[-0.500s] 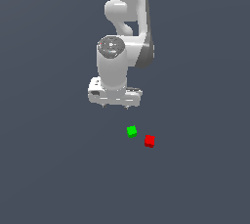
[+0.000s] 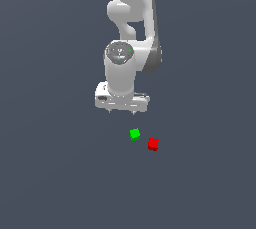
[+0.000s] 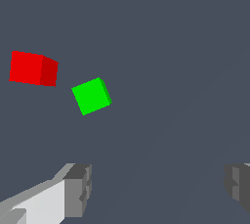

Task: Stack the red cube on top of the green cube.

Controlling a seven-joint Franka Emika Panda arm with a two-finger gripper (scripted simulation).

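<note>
The green cube (image 2: 134, 134) rests on the flat grey floor, and the red cube (image 2: 153, 144) lies just to its right in the exterior view and slightly nearer the camera; a small gap separates them. My gripper (image 2: 122, 111) hangs above the floor, up and to the exterior view's left of the green cube, touching neither cube. In the wrist view the red cube (image 3: 32, 68) and the green cube (image 3: 91, 96) both sit beyond the fingertips. The gripper (image 3: 156, 189) is open, fingers spread wide with nothing between them.
Only the plain grey floor (image 2: 60, 173) surrounds the two cubes. The white arm (image 2: 131, 18) rises behind the gripper toward the top of the exterior view.
The gripper has shifted slightly toward the exterior view's right and a little lower, closer to the cubes. Neither cube has moved.
</note>
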